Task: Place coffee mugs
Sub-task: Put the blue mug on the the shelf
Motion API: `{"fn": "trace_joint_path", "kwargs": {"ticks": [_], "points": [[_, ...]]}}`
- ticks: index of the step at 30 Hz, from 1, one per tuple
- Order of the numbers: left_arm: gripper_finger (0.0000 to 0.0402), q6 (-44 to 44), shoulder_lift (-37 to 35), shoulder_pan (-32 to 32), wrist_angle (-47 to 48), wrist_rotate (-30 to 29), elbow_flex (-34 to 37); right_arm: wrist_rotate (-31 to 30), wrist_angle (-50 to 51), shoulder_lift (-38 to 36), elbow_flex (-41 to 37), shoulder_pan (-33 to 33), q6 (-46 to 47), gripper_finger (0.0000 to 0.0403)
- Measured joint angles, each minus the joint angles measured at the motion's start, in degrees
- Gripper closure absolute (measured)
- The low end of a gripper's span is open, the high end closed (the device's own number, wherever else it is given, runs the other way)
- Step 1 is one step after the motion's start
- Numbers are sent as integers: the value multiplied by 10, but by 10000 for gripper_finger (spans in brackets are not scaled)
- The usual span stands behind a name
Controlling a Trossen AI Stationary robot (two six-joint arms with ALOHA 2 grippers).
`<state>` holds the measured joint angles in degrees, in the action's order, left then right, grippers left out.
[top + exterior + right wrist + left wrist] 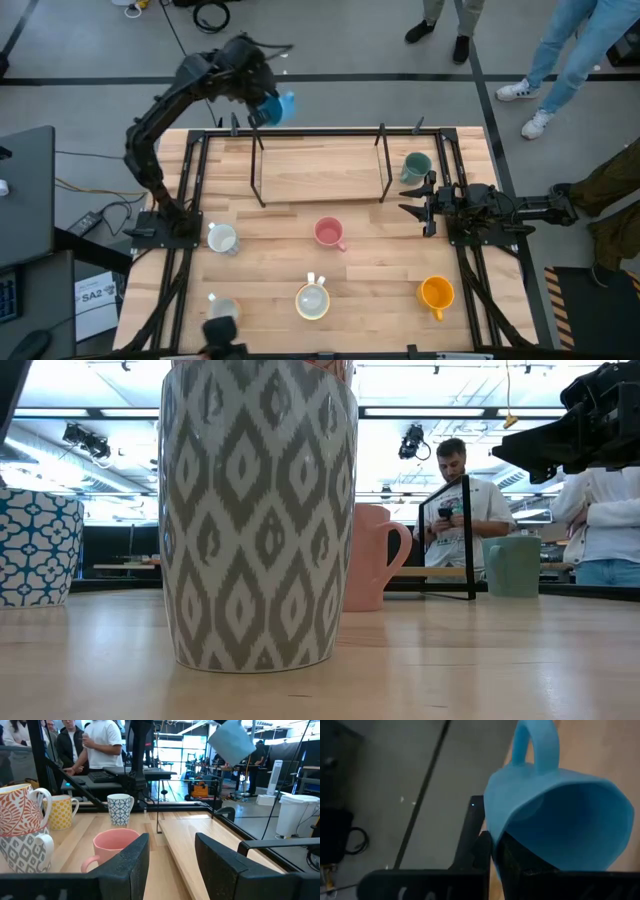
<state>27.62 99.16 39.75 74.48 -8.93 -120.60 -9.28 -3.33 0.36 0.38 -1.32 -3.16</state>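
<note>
1. Left hand (268, 108) raised past the table's (300, 250) far edge, pinching blue mug (280, 106) by its rim; mug tilted, off the table.
2. Right hand (408, 197) well above the table at the right side, fingers spread, holding nothing.
3. Green mug (415, 168) just beside right hand, near the rack (320, 170).
4. Pink mug (329, 233) mid-table; orange mug (437, 294) front right.
5. Pale mugs (312, 299) front and left.

We see the left arm raised and folded past the table's far left corner, its left gripper (268, 108) clamped on the blue mug (280, 106). The right gripper (415, 198) is held well above the table at the right, fingers (220, 865) parted, empty.
</note>
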Motion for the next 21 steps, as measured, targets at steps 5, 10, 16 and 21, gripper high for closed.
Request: {"fn": "trace_joint_path", "kwargs": {"ticks": [5, 10, 16, 21], "points": [[381, 13, 50, -11, 17, 15, 0, 0, 0, 0, 0, 0, 0, 238], [381, 13, 98, -11, 44, 39, 0, 0, 0, 0, 0, 0, 0, 238], [381, 13, 146, -11, 92, 42, 0, 0, 0, 0, 0, 0, 0, 238], [381, 11, 174, -7, 95, 47, 0, 0, 0, 0, 0, 0, 0, 238]]}}
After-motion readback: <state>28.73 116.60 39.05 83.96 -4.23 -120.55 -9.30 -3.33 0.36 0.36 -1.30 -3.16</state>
